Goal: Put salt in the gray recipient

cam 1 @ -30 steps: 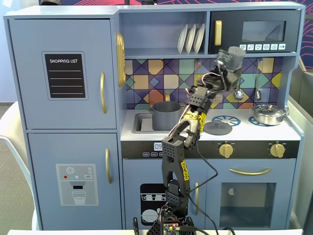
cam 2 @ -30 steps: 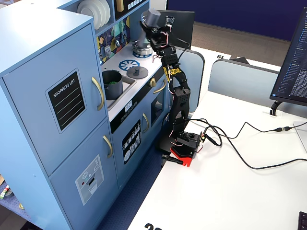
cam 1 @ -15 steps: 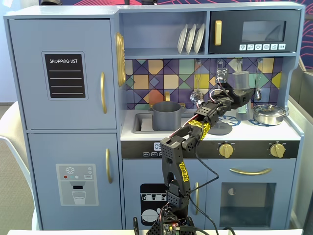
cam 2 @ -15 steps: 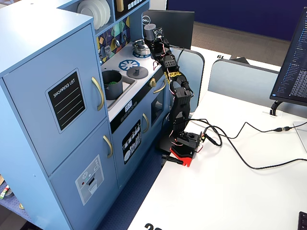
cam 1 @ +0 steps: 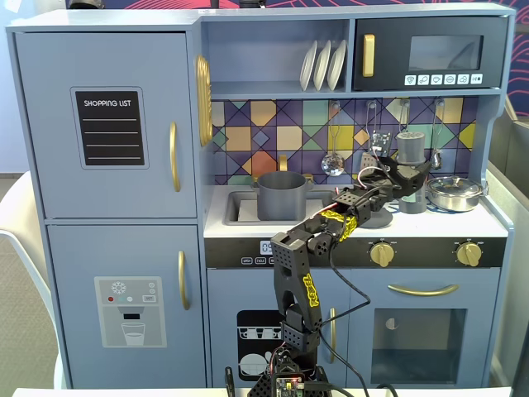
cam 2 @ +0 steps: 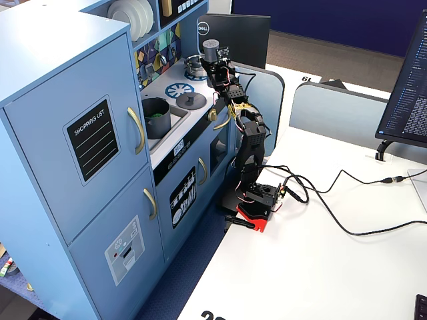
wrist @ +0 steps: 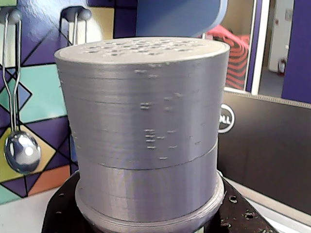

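Note:
The salt (cam 1: 411,149) is a tall dark-gray cylinder standing upright at the right of the toy kitchen counter, left of the silver pan. It fills the wrist view (wrist: 146,121), with its holed top showing. My gripper (cam 1: 411,184) is closed around its middle, and the black jaws hug its sides low in the wrist view (wrist: 146,216). In another fixed view the salt (cam 2: 211,48) sticks up above the gripper (cam 2: 215,67). The gray recipient (cam 1: 281,197) stands in the sink at the left, with something green inside it (cam 2: 155,117).
A shiny silver pan (cam 1: 455,192) sits right of the salt. A flat gray knobbed lid (cam 2: 191,100) lies in front of the stove burner between the sink and the salt. Utensils hang on the tiled back wall, among them a spoon (wrist: 22,151). A faucet (cam 1: 283,163) rises behind the recipient.

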`<state>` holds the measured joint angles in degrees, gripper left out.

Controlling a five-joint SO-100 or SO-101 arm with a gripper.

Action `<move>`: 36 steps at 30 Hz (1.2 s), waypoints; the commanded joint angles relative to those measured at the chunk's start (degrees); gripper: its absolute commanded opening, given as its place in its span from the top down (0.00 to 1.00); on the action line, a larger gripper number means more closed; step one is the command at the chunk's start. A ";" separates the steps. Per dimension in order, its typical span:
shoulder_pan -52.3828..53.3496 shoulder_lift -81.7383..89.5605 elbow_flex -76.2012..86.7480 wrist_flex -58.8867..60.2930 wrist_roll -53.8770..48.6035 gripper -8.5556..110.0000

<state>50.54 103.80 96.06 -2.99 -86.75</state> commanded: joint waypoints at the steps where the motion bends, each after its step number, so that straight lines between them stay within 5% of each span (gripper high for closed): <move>1: 0.88 0.26 -0.44 -4.13 1.58 0.93; 36: 1.93 -7.73 4.39 -10.46 1.41 0.93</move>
<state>51.50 95.71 100.81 -12.92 -84.73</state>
